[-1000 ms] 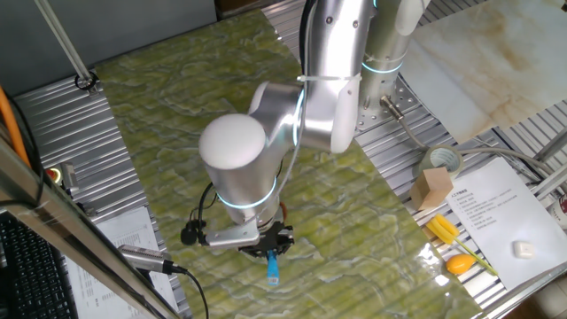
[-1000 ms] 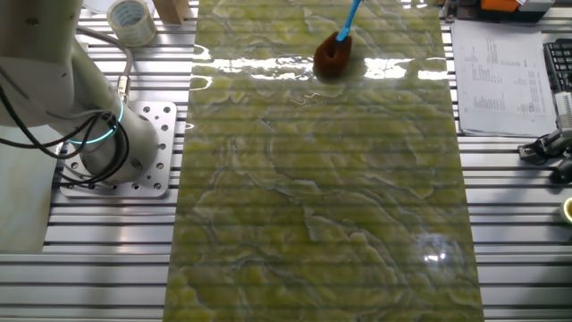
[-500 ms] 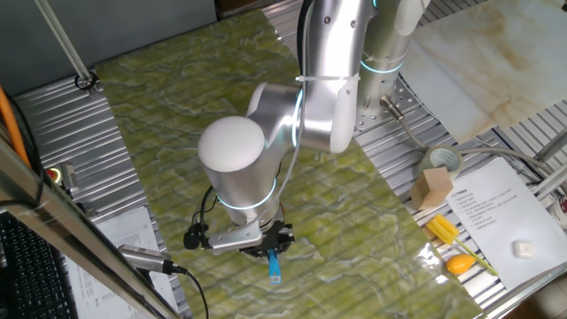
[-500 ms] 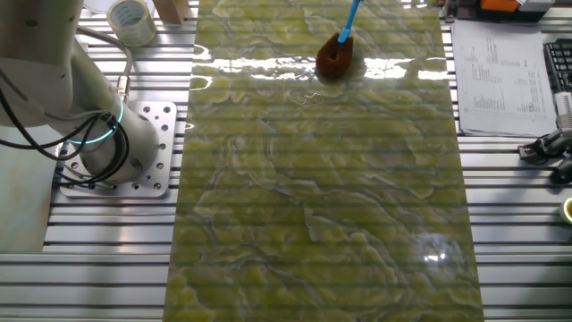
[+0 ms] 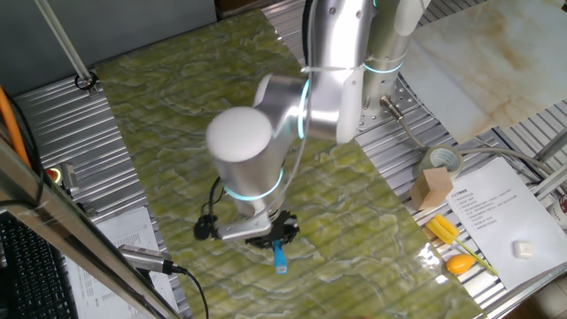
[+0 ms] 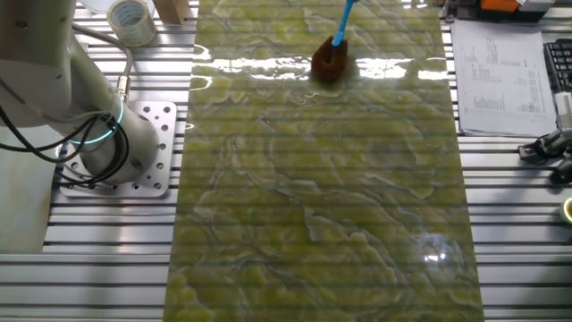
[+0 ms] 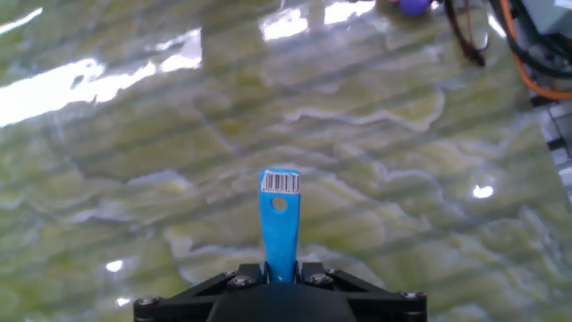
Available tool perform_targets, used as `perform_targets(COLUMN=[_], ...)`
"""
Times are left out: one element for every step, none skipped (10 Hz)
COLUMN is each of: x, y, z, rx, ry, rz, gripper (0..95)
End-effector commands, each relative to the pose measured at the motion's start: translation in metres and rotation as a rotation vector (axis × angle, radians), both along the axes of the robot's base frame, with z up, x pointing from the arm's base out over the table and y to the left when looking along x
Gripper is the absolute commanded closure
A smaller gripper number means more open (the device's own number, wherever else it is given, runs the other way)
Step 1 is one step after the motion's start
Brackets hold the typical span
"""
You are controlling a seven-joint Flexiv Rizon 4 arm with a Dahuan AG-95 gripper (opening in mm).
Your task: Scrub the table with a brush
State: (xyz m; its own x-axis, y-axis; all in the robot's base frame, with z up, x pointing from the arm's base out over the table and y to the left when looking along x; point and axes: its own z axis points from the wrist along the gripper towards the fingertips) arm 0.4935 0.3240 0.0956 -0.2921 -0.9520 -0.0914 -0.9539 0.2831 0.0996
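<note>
The brush stands bristles-down on the yellow-green marbled table (image 6: 322, 197), near its far end in the other fixed view. Its reddish-brown tuft (image 6: 329, 63) presses on the surface and the light-blue handle (image 6: 342, 22) leans up out of frame. In one fixed view my gripper (image 5: 270, 233) hangs low over the table (image 5: 168, 106), shut on the handle, whose blue end (image 5: 281, 258) sticks out below; the tuft is hidden under the arm. In the hand view the gripper (image 7: 280, 274) clamps the blue handle (image 7: 280, 219), with a barcode label at its tip, above the table (image 7: 411, 170).
To the right of the table lie a tape roll (image 5: 440, 160), a wooden block (image 5: 431, 188), a printed sheet (image 5: 496, 213), a yellow tool (image 5: 443, 229) and a cream slab (image 5: 487, 62). The robot base (image 6: 116, 148) stands beside the table. A keyboard (image 5: 27, 266) sits at the left edge.
The arm and gripper have shifted a little to the right in one fixed view, carrying the brush. In the other fixed view the tuft has slid slightly left across the table.
</note>
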Motion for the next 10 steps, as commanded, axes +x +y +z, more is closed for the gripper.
perform_targets(x=[-0.005,-0.007,-0.007,-0.007,-0.007,-0.007,-0.007,-0.008,-0.009,-0.011], y=[-0.002,-0.002,-0.002,-0.002,-0.002,-0.002,-0.002,-0.003,-0.003,-0.008], z=[0.0,0.0,0.001,0.002,0.004,0.009,0.013,0.02,0.029,0.047], rx=[-0.005,-0.007,-0.01,-0.01,-0.01,-0.016,-0.026,-0.027,-0.028,-0.065], ry=[-0.007,-0.009,-0.013,-0.009,-0.008,-0.007,-0.006,-0.01,-0.018,-0.047], rz=[-0.008,-0.015,-0.031,-0.051,-0.064,-0.076,-0.083,-0.115,-0.149,-0.199], gripper=[95.0,95.0,95.0,57.0,38.0,0.0,0.0,0.0,19.0,38.0])
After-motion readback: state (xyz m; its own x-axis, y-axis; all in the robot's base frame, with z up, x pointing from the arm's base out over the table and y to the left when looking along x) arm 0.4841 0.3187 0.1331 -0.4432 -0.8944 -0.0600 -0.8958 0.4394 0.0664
